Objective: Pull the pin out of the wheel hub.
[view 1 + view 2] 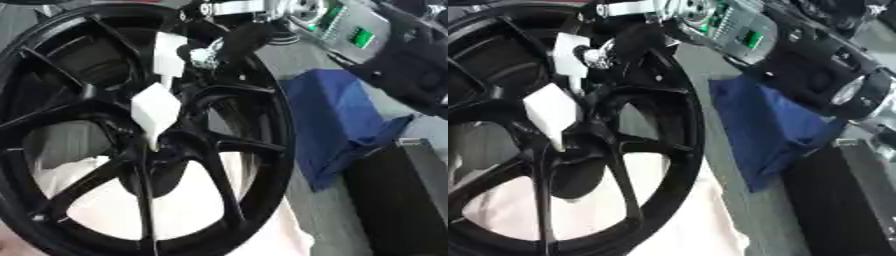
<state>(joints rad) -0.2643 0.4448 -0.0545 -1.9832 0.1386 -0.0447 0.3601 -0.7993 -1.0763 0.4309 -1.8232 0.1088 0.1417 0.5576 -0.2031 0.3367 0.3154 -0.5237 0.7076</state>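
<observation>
Presently: black wheel (131, 150), lying flat, fills my view. White pin (156, 112) sits at its hub. My right hand (229, 46) reaches it from upper right; grip unreadable. Blue cloth (337, 125) beside.

Right arm reaches in from upper right, hand (229, 44) fingers curled.

Black wheel (131, 135); white pin (156, 112); blue cloth (341, 125); black box (402, 195).

The right hand (627, 42), fingers curled, reaches toward the white pin (557, 107) standing in the black wheel hub (562, 150); a blue cloth (776, 130) lies beside the wheel.
</observation>
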